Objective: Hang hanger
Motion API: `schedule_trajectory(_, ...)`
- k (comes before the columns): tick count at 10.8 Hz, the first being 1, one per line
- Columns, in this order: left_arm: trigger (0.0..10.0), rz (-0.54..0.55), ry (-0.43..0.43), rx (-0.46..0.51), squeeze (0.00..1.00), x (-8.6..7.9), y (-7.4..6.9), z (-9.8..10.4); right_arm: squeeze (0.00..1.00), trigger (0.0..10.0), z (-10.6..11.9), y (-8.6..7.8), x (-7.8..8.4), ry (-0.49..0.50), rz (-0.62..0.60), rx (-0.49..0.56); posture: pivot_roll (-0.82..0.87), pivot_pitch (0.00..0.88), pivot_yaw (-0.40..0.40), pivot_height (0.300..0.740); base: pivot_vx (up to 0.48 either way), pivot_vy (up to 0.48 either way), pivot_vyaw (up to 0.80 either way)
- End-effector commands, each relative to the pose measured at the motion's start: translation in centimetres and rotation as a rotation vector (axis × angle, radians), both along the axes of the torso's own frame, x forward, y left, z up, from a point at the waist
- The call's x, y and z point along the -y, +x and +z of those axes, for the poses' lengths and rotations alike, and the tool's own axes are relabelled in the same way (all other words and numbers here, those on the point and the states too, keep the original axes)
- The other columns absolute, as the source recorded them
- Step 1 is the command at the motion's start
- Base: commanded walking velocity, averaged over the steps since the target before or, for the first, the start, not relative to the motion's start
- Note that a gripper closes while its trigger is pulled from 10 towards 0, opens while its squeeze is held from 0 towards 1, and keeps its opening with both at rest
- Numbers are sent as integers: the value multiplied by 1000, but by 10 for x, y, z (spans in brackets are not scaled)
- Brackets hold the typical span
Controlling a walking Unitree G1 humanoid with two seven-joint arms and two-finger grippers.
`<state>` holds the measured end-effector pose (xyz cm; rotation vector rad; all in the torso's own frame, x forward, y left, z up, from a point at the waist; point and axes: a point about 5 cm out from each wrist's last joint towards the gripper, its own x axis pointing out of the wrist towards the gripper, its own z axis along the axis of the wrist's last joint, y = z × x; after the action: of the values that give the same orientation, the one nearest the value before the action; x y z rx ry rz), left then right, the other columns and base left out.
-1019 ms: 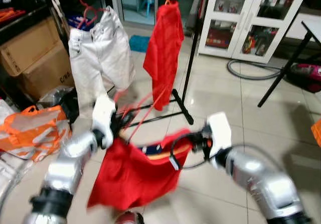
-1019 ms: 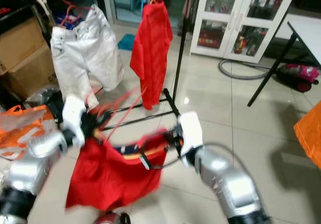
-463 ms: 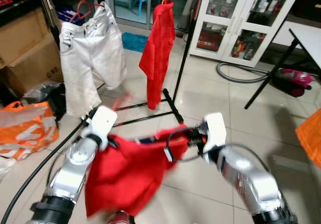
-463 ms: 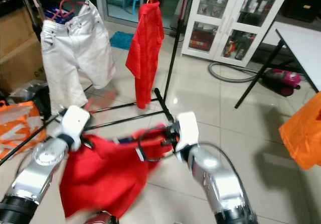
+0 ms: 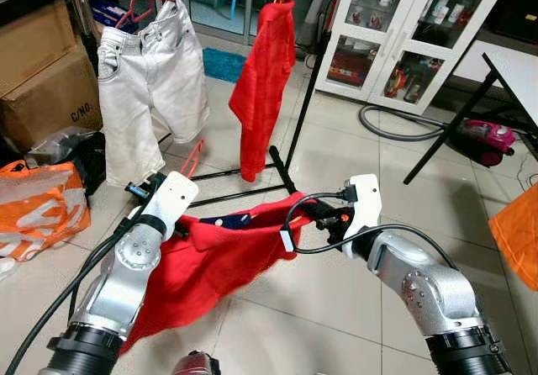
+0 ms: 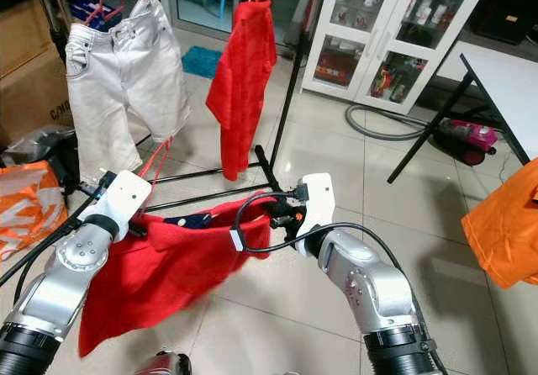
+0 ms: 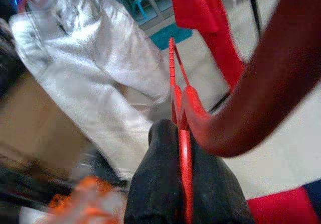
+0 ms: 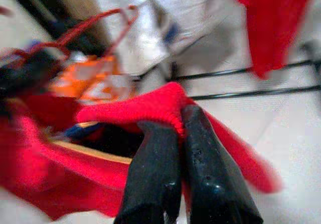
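The hanging has not happened yet: the thin red plastic hanger (image 7: pixel 179 113) is still in the left gripper, and a red shirt (image 5: pixel 220 257) is held low over the pale tiled floor (image 5: pixel 353 156), stretched between the two arms, well short of the garment rack. The left gripper (image 7: pixel 184 181) has its black fingers pressed together on the hanger's wire-thin frame, with the hanger's body sticking out towards the rack; in the head views the end of that red body (image 5: pixel 192 158) pokes up just past the left wrist. The right gripper (image 8: pixel 175 148) pinches one shoulder of the red shirt, its two fingers closed tight with the red cloth bunched between them; whether the hanger's arm is also inside that pinch I cannot tell, since the fabric covers it. A dark blue collar lining (image 5: pixel 225 220) shows along the top edge of the shirt between the grippers, and the rest of the garment sags down on the near left. Farther off stands the black metal clothes rack (image 5: pixel 301 131), already carrying a pair of white denim shorts (image 5: pixel 151 89) on the left and another red garment (image 5: pixel 262 81) to their right. What is left, as I judge it, is to put the shirt on the hanger, step closer, lift the load to rail height and catch the hook over the rail.
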<state>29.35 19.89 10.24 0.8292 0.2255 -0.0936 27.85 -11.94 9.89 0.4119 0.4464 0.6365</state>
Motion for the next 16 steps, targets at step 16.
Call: schedule_trajectory(16, 10000, -480, -462, -88, 0, 12, 10, 46, 0, 0, 27, 14, 46, 21, -449, 32, -44, 37, -21, 740, 0, 0, 0)
